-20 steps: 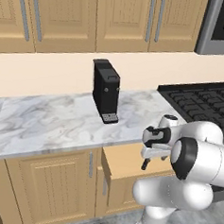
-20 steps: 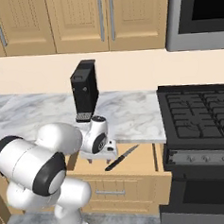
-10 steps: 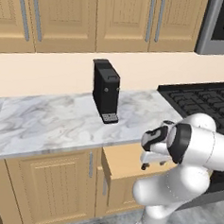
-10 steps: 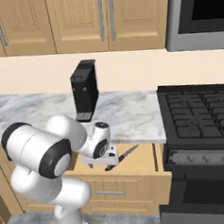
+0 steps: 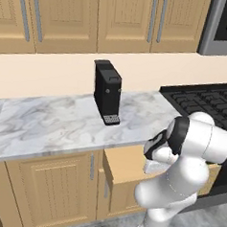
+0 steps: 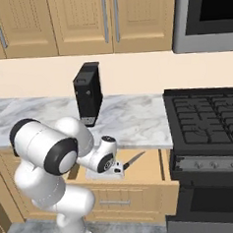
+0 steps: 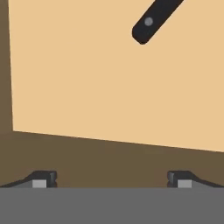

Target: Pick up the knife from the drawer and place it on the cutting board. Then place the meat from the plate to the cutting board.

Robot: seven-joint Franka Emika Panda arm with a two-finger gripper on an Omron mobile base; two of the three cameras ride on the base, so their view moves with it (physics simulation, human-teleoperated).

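The two-finger end effector stood with its jaws spread wide and held nothing, poised low over the floor of the open shallow light-wood drawer. The slim kitchen knife with dark handle and grey metal blade lay flat in that drawer, just beyond the fingertips. It looked light, stiff and thin, its smooth blade likely slippery, so the rounded dark handle seemed the safer place to pinch, across its narrow width, beneath the marble bench.
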